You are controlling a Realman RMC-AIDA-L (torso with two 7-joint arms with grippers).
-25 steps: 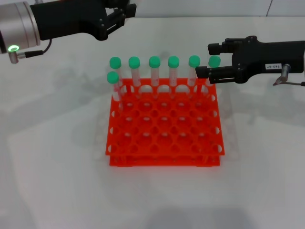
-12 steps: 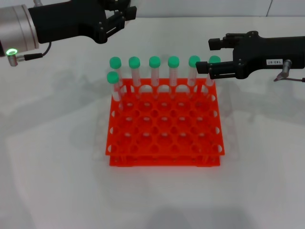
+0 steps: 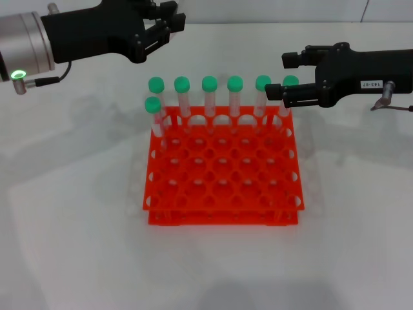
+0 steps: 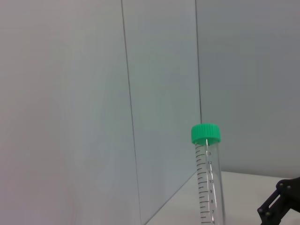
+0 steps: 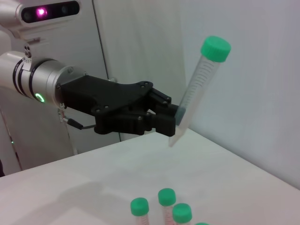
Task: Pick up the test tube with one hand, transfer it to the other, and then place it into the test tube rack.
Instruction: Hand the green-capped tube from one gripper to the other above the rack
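While my left gripper sits up at the far left of the table, it's clamped on the test tube, pinching it near the conical bottom end so the green cap and most of the barrel stick out free; the right wrist view shows that clearly, tube tilted, cap uppermost. My read: the low grip leaves the upper barrel exposed for the handoff. In the head view the tube itself is hidden behind the left gripper's fingers. My right gripper is at the rack's far right corner, level with the caps of the back row, fingers apart with a gap between them, nothing in them, pointing across toward the left side. The test tube rack is between the two arms on the white table, six green-capped tubes along its back row and one more just in front at the left; the remaining holes look free. Handoff not yet done; next I'd expect the arms to close the gap above the rack.
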